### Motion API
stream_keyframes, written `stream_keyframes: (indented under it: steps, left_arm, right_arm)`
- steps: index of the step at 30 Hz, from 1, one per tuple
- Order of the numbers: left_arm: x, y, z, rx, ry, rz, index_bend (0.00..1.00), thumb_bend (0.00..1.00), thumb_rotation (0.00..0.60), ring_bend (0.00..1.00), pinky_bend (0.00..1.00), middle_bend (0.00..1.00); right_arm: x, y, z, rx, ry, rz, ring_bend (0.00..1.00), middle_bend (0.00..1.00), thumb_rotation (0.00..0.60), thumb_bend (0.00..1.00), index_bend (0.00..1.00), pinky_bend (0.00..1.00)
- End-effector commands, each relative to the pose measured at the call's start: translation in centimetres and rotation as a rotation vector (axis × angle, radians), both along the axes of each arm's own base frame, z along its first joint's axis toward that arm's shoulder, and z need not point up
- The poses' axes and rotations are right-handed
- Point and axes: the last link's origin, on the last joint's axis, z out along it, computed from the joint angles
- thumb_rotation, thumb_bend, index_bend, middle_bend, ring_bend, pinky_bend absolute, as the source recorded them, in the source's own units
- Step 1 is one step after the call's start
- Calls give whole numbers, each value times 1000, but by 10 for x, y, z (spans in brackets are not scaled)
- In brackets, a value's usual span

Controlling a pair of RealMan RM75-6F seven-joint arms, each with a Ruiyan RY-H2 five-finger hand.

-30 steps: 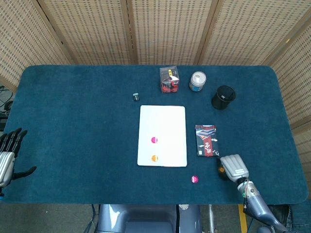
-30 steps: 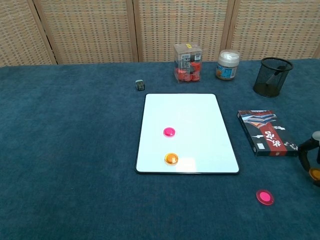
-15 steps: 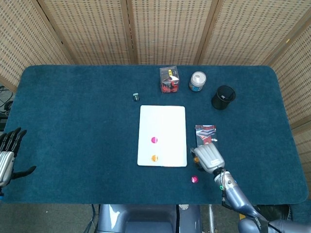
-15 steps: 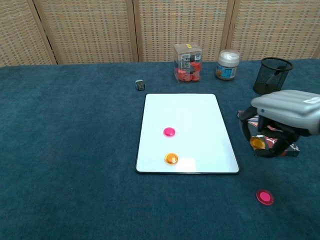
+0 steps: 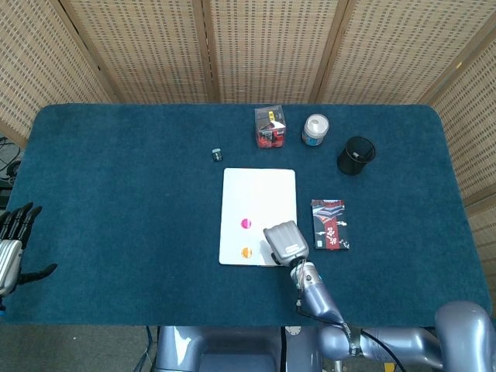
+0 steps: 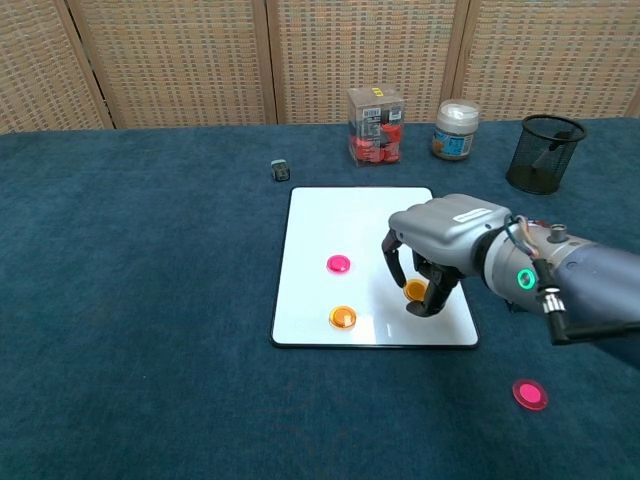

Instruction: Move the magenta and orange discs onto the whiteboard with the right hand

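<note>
Moved since earlier frames: right hand (image 6: 440, 250), from near the book to above the whiteboard (image 6: 350, 220), near its lower right corner; fingers (image 6: 432, 298) pinching an orange disc (image 6: 415, 291), not yet released. Already on board: one magenta disc (image 6: 339, 264), one orange disc (image 6: 343, 318). Outstanding: second magenta disc (image 6: 529, 393), on the cloth just off the board's lower right corner. Left hand (image 5: 14, 244): idle at left edge, fingers spread, holding nothing.
</note>
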Motion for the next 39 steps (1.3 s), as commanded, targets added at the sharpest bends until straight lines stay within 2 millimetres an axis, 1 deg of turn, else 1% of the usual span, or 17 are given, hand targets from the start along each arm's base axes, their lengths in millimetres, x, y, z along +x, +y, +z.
stream_keyframes:
  steps: [1, 4, 6, 8, 14, 17, 20, 22, 25, 29, 35, 39]
  left_arm:
    - [0, 0, 1, 3, -3, 1, 0, 0, 600, 0, 0, 0]
    - [-1, 0, 2, 3, -7, 1, 0, 0, 600, 0, 0, 0]
    - [-1, 0, 2, 2, -7, 0, 0, 0, 600, 0, 0, 0]
    - [-1, 0, 2, 0, -7, 0, 0, 0, 600, 0, 0, 0]
    - [0, 0, 2, 1, -6, -1, 0, 0, 600, 0, 0, 0]
    - [0, 0, 2, 0, -7, -1, 0, 0, 600, 0, 0, 0]
    - [0, 0, 2, -1, -8, -1, 0, 0, 600, 0, 0, 0]
    - [0, 0, 2, 0, -9, -4, 0, 0, 600, 0, 0, 0]
    - [0, -1, 1, -2, -7, -7, 0, 0, 600, 0, 0, 0]
    - [2, -2, 1, -4, -6, -15, 0, 0, 600, 0, 0, 0]
    - [3, -5, 1, -2, -5, -22, 0, 0, 600, 0, 0, 0]
    - [3, -5, 0, -1, -2, -22, 0, 0, 600, 0, 0, 0]
  right_arm:
    - [1, -4, -4, -16, 26, -7, 951, 902, 600, 414, 559, 1000]
    - [-1, -5, -4, -26, 43, -14, 951, 902, 600, 414, 510, 1000]
    - [-1, -5, -4, -26, 46, -18, 951, 902, 600, 387, 442, 1000]
    - [-2, -4, -4, -22, 49, -21, 951, 902, 600, 364, 418, 1000]
    - [1, 1, -1, -14, 41, -7, 951, 902, 600, 370, 418, 1000]
    - [1, 5, 4, -18, 35, 2, 951, 902, 600, 388, 418, 1000]
    - [-3, 13, 14, -15, 23, 11, 951, 902, 600, 388, 417, 1000]
    - [-12, 22, 24, 2, 26, 24, 951, 902, 600, 388, 417, 1000]
    - [-24, 32, 35, 23, 62, 60, 951, 902, 600, 387, 418, 1000]
    - [-47, 56, 49, 82, 32, 50, 951, 902, 600, 388, 418, 1000]
    - [-73, 76, 55, 144, 2, 17, 951, 902, 600, 388, 418, 1000]
    - [-83, 83, 56, 167, -21, 6, 951, 902, 600, 388, 417, 1000]
